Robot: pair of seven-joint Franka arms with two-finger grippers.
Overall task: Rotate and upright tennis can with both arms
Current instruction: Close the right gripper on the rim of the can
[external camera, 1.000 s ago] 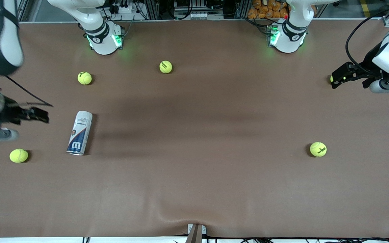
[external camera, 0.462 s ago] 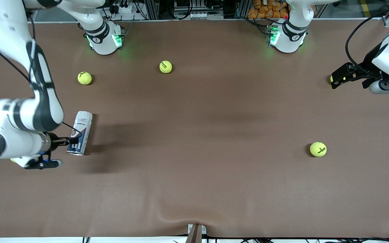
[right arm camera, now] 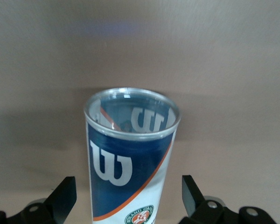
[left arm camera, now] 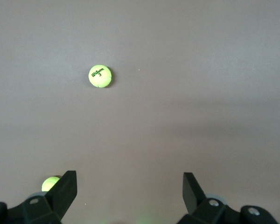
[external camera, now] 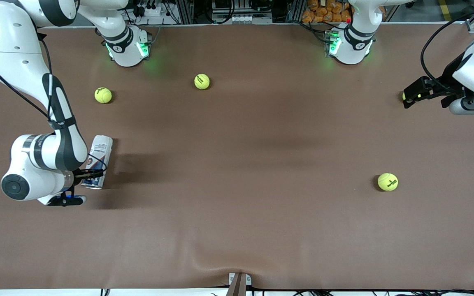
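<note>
A wide brown table (external camera: 237, 164) carries the lot. The tennis can (external camera: 99, 158) lies on its side toward the right arm's end, metallic rim nearest the front camera. Yellow-green balls lie scattered: two (external camera: 103, 95) (external camera: 202, 81) nearer the bases, one (external camera: 387, 181) (marked Wilson) toward the left arm's end.

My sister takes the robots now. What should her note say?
Right pincer: open, straddling the tennis can, not gripping.
Left pincer: open, waiting over the left arm's end of the table beside a tennis ball.
Can: lying on its side toward the right arm's end, blue end nearer the front camera.
Done: right arm lined up.
Left: grip, rotate and stand the can up with both arms.
</note>
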